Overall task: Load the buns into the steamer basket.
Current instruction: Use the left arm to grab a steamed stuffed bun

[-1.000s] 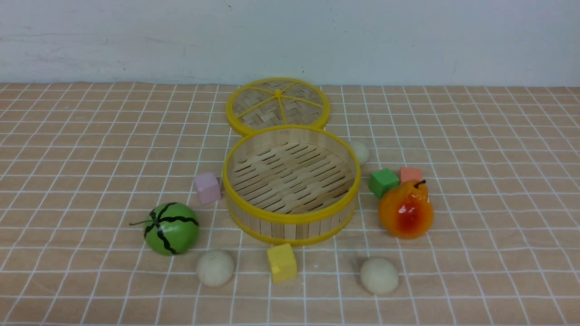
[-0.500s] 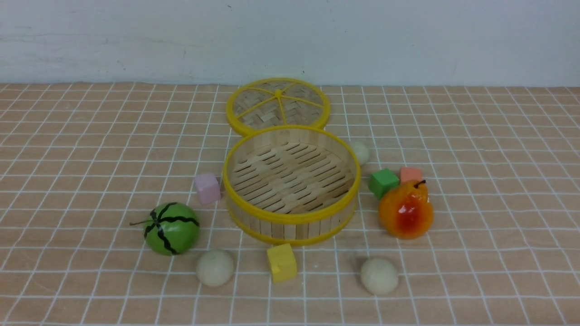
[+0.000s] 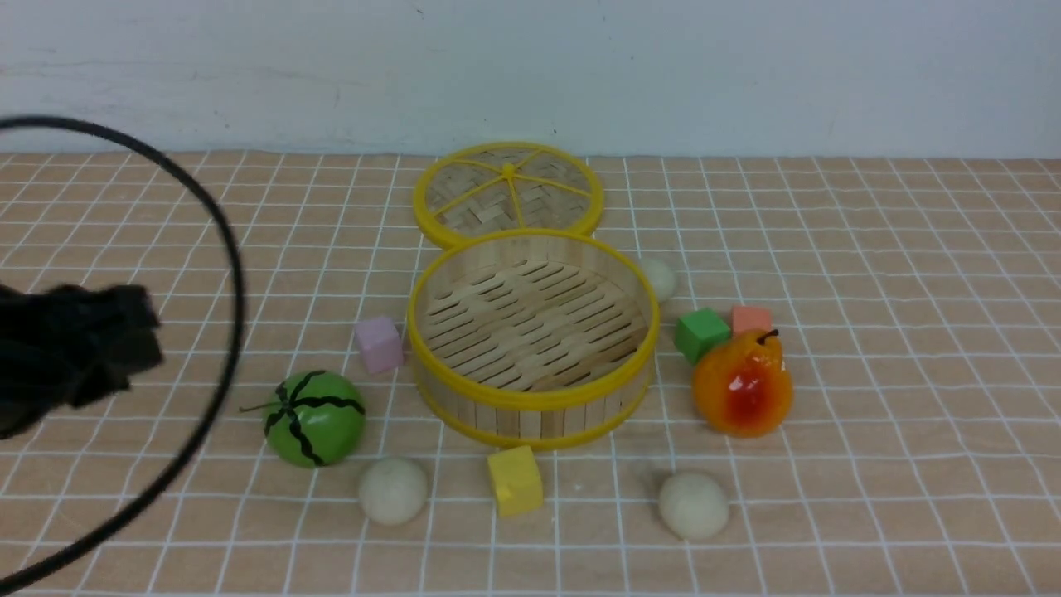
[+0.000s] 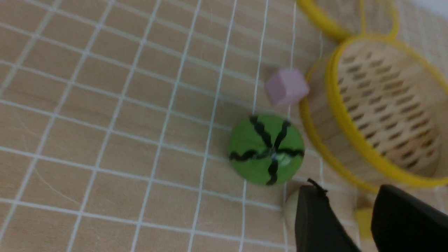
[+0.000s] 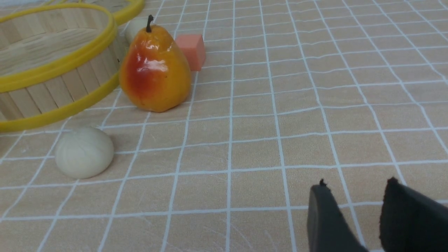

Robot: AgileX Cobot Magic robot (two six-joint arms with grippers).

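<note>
Nearby, a bun (image 4: pixel 289 210) peeks from behind the left jaws, narrowly parted, empty.

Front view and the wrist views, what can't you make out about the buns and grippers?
1. Left gripper: front view, blurred and cut by the left edge.
2. Right gripper: outside the front view.
3. Far bun: front view, partly behind the basket.
4. Near left bun: left wrist view, mostly behind a finger.

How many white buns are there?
3. The left bun beside the watermelon toy, the right bun in front of the pear, the far bun behind the steamer basket, partly hidden.
</note>
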